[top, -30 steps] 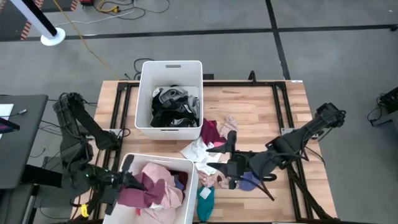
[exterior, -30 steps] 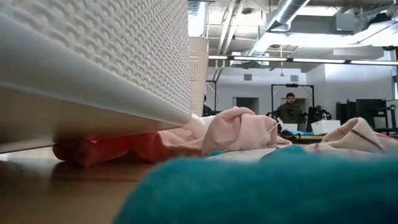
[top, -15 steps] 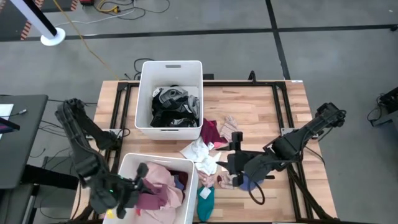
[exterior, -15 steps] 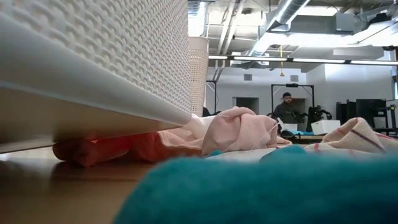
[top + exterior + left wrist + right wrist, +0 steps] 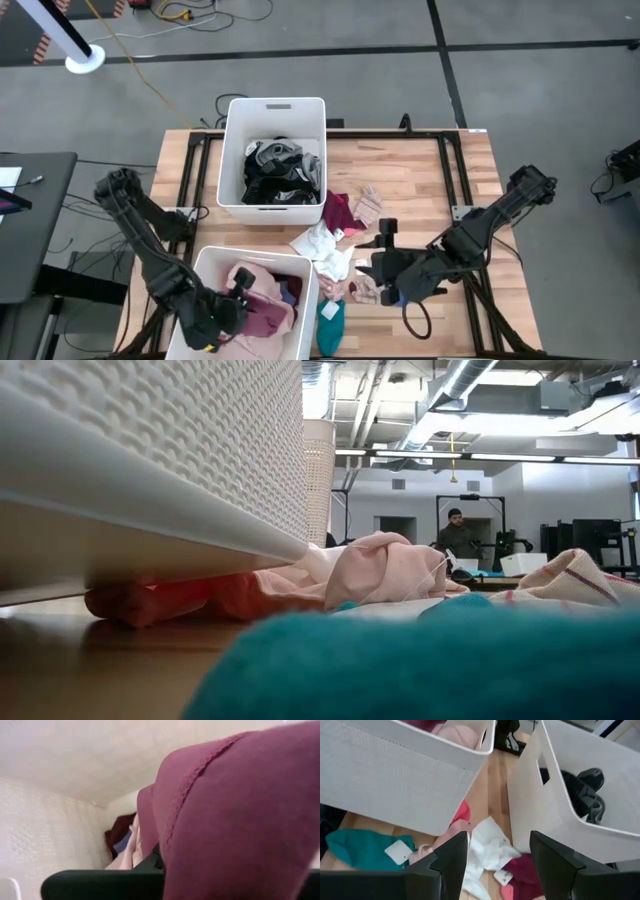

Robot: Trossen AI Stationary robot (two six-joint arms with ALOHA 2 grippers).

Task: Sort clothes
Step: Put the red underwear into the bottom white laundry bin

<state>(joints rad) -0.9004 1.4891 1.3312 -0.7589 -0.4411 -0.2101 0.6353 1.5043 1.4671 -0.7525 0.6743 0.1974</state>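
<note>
Releasing carelessly, the left gripper [image 5: 238, 302], clamped on a maroon garment [image 5: 262, 316] over the near bin [image 5: 311, 300], could snag it; right gripper [image 5: 383, 262] gapes, empty, mid-table.

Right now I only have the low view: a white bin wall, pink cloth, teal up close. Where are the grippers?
Observer: The left gripper is in the near bin, over the pink clothes.
Operator: Holding something?
Observer: It is shut on a maroon garment.
Operator: And the right one?
Observer: The right gripper hangs open over the loose pile, above a white garment.
</note>
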